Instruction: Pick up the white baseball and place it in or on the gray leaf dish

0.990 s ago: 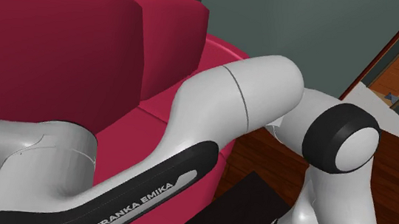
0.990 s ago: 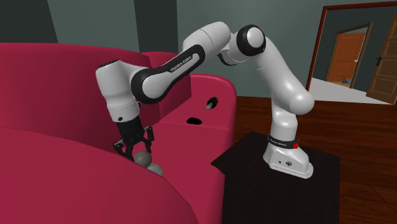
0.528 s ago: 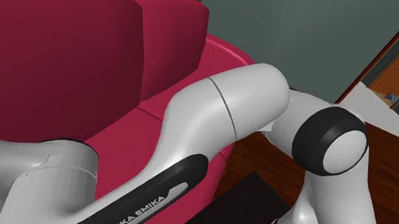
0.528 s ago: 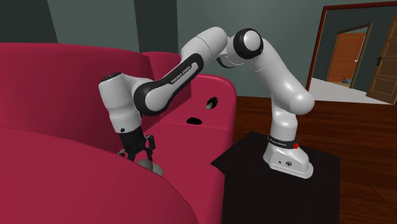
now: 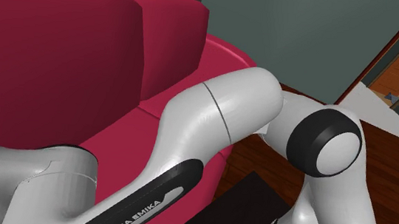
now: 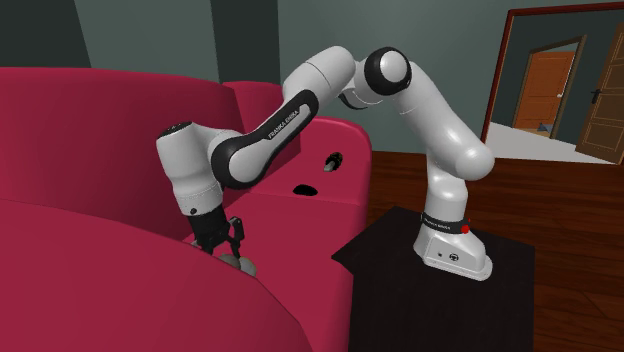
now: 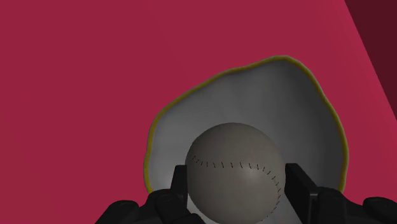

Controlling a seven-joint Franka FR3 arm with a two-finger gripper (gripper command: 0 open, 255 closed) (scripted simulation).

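Note:
A pale grey-white baseball (image 7: 234, 165) with dark stitching sits between my gripper's (image 7: 238, 191) two black fingers (image 7: 180, 186), which clasp it on both sides. Just beyond the ball lies the gray leaf dish (image 7: 305, 108), a ribbed shell with a yellowish rim, resting on the red sofa seat (image 7: 83, 95). In the second exterior view the gripper (image 6: 222, 245) hangs low over the seat, right above the dish (image 6: 244, 267). The hand hides the ball there.
The red sofa's backrest (image 5: 48, 50) rises behind the seat. Two small dark objects lie on the sofa. My black stand (image 6: 440, 290) sits on a wooden floor (image 6: 560, 220) beside the sofa. An open doorway (image 6: 545, 90) shows at the far right.
The arm has come down and the gripper, still holding the baseball, has dropped from above the seat to just over the leaf dish.

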